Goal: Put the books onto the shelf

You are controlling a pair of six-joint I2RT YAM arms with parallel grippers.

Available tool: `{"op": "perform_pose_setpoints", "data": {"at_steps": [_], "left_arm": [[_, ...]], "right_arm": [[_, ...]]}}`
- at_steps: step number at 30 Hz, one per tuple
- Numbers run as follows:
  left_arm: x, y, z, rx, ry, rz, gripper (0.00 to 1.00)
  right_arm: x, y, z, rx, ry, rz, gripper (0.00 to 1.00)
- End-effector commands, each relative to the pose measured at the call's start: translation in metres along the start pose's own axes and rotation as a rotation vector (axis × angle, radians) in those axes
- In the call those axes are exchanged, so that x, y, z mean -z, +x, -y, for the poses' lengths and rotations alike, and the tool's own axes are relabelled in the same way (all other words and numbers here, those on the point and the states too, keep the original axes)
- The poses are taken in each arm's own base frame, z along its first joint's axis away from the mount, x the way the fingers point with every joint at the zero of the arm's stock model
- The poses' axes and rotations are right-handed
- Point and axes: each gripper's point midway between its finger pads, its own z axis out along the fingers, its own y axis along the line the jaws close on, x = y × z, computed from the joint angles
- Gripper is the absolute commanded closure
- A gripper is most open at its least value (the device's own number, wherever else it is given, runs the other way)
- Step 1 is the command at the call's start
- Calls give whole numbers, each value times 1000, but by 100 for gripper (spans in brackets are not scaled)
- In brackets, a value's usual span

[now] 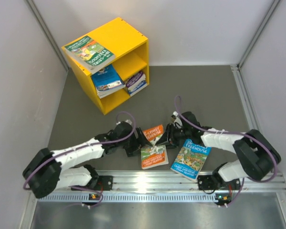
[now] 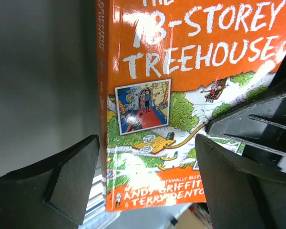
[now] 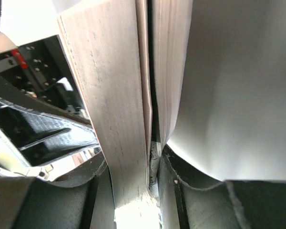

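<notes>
The right gripper (image 1: 168, 137) has its jaws pinched on the page edge of the orange 78-Storey Treehouse book (image 2: 181, 95), near the middle of the table (image 1: 76, 112). At that book's 9 o'clock the left gripper (image 2: 147, 148) holds its jaws wide apart astride the cover, gripping nothing. A blue book lies at its 4 o'clock. The yellow shelf (image 1: 128, 38) stands at the table's 11 o'clock.

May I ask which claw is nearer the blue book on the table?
Right. The right claw, at the orange book, is just up-left of the blue book; the left claw lies farther left.
</notes>
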Motion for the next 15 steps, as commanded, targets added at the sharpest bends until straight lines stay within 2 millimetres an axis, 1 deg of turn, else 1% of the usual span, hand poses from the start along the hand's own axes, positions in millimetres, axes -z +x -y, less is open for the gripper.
{"op": "perform_pose_setpoints", "data": {"at_steps": [1,2,3,4,5,6,7,8,9,10,11,12,13,14,15], "left_arm": [[32,-31,23,-96,0,181,14],[43,-38,35,-108,31,224,14],[49,-40,41,-112,42,243,14],[56,-41,38,-114,23,251,15],[69,-52,53,-114,35,314,16],[82,-55,63,-133,54,338,16],[100,-59,79,-150,65,362,16],[110,-63,87,-199,67,387,17],[119,-67,94,-233,62,408,17],[126,-66,100,-279,56,402,16],[137,-68,120,-332,73,408,16],[140,-71,122,-411,43,420,14],[151,-70,141,-460,61,431,13],[142,-69,134,-501,-8,400,12],[142,-68,137,-575,-33,392,12]], "right_arm": [[25,-12,-78,109,-128,53,100],[30,-13,-90,117,-156,60,100],[39,-13,-106,132,-193,73,100],[45,-14,-121,125,-211,80,100],[49,-16,-127,123,-209,90,100],[53,-17,-131,116,-193,108,100],[57,-17,-132,96,-155,105,100],[59,-18,-134,89,-144,112,100],[59,-20,-134,80,-133,114,100],[60,-23,-134,64,-120,118,100],[59,-25,-133,59,-111,115,100],[54,-30,-128,43,-88,110,100],[55,-36,-124,42,-61,116,100],[53,-40,-120,37,-41,114,100],[47,-46,-111,18,-5,104,100]]}}
